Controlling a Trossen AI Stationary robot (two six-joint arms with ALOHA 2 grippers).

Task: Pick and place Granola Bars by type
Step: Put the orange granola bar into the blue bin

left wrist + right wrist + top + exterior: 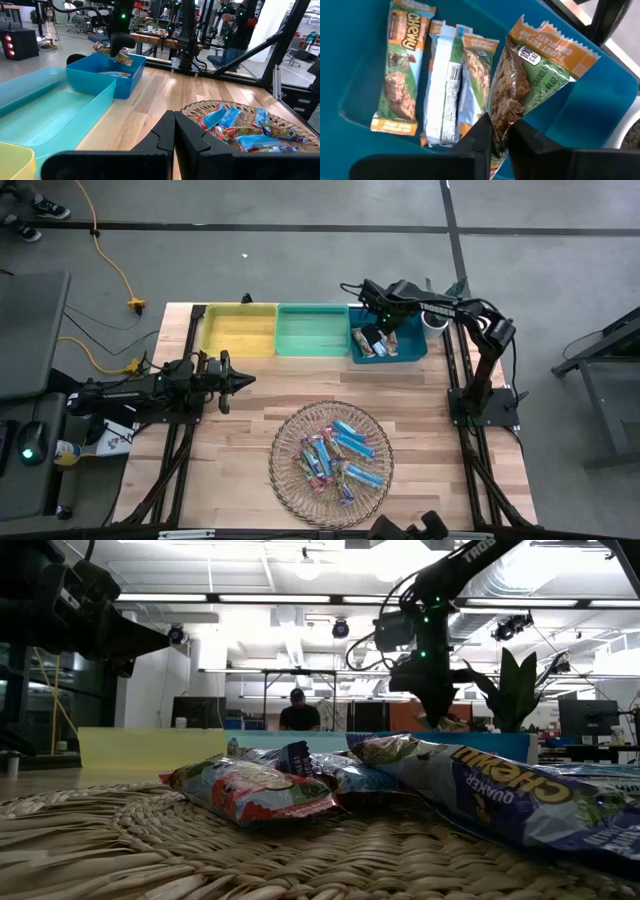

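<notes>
The Granola Bars lie heaped in a round wicker basket (285, 430) near the table's front, light blue, pink/red and tan-orange ones (335, 450) mixed together. Three more bars (402, 75) (442, 90) (475, 70) lie flat on the floor of the blue bin (412, 350). My right gripper (501, 127) hangs over that bin (600, 115), shut on a tan-orange bar (530, 75). My left gripper (248, 380) (174, 117) waits shut above the table's left middle, touching nothing. My right gripper pinches the tan-orange bar between its two fingers at one end of the wrapper (502, 112). The rest of the bar sticks out past the fingertips, its far crimped end (560, 40) free. The bar is lifted clear above the blue bin's floor, tilted (123, 59).
A yellow bin (240, 330) and a green bin (312, 330) stand in a row left of the blue one along the far edge. Bare wood lies between the bins and the basket. A white cup (435, 320) sits right of the blue bin.
</notes>
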